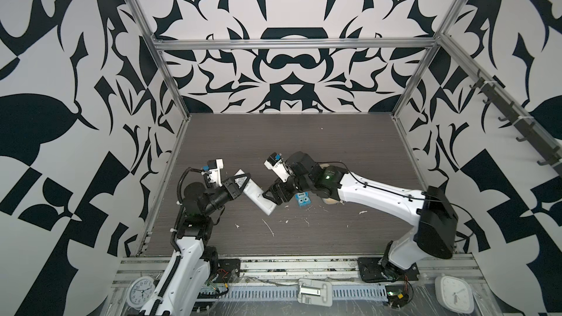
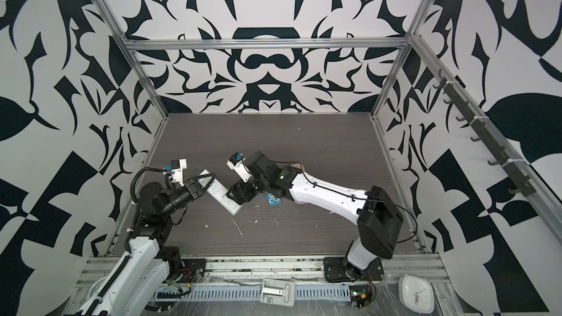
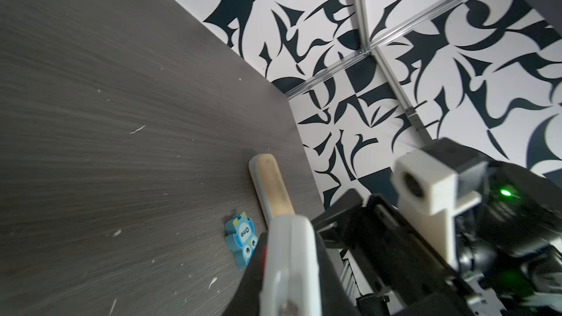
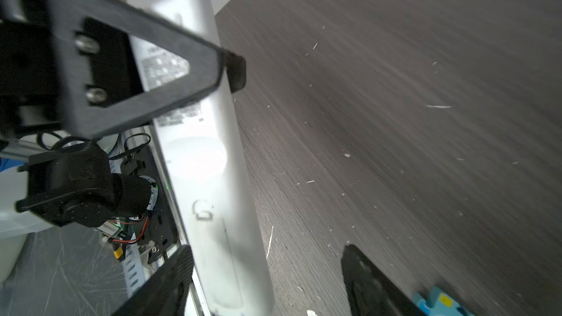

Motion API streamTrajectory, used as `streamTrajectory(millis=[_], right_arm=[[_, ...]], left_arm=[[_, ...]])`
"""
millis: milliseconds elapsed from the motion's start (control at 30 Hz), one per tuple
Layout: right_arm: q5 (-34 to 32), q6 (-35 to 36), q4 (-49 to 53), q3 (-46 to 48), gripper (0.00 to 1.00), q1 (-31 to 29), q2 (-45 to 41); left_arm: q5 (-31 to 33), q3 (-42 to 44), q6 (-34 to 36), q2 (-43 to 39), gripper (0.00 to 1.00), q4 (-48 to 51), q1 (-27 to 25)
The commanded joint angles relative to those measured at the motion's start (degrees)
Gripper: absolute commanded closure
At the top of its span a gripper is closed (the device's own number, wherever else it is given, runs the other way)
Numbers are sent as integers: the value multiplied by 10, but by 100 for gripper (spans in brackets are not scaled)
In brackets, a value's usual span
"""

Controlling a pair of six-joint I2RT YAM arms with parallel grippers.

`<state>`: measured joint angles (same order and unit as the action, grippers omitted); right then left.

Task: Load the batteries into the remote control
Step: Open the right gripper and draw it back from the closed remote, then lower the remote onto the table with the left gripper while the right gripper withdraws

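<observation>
The white remote control (image 1: 255, 193) (image 2: 220, 194) hangs tilted over the table, back side up. My left gripper (image 1: 243, 179) (image 2: 208, 179) is shut on it near its far end; in the left wrist view the remote (image 3: 298, 238) sits pinched between the dark fingers of that gripper (image 3: 289, 284). My right gripper (image 1: 269, 197) (image 2: 234, 197) (image 4: 267, 256) stands open around the lower end of the remote (image 4: 206, 159), which lies close to one finger with a wide gap to the other. The back shows a printed label and a small tab mark. The batteries are out of view.
A small blue block with eyes (image 1: 303, 199) (image 3: 241, 243) (image 4: 441, 302) lies on the table just right of the right gripper. A tan oblong case (image 3: 273, 186) lies beyond it, mostly under the right arm. White scraps (image 1: 269, 227) dot the near table.
</observation>
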<state>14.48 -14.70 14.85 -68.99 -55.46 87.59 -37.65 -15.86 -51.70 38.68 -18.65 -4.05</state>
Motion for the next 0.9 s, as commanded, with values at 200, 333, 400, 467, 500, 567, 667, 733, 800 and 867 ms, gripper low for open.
streamTrajectory(millis=[200, 333, 400, 467, 500, 567, 667, 733, 800, 867], right_arm=[[-90, 51, -66, 149, 17, 3, -211], [-101, 48, -99, 200, 17, 3, -262], [-103, 49, -115, 227, 17, 4, -292], [-102, 48, -124, 249, 16, 4, -321], [-103, 49, -125, 257, 15, 5, -336], [-109, 51, -121, 272, 14, 6, -361], [-110, 55, -106, 287, 13, 7, -397], [-101, 61, -103, 300, 12, 8, -422], [-102, 64, -100, 312, 11, 8, -445], [-118, 67, -86, 317, 10, 9, -457]], left_arm=[[230, -170, 97, 63, 100, 372, -2], [379, -317, 136, 147, 100, 575, -5], [420, -397, 174, 220, 100, 660, -13], [506, -479, 201, 295, 100, 745, -55], [565, -514, 210, 331, 100, 779, -86], [654, -567, 220, 399, 100, 826, -129], [751, -615, 216, 476, 100, 862, -162], [784, -645, 201, 525, 100, 890, -174], [812, -664, 190, 564, 100, 905, -184], [832, -690, 177, 612, 100, 935, -198]])
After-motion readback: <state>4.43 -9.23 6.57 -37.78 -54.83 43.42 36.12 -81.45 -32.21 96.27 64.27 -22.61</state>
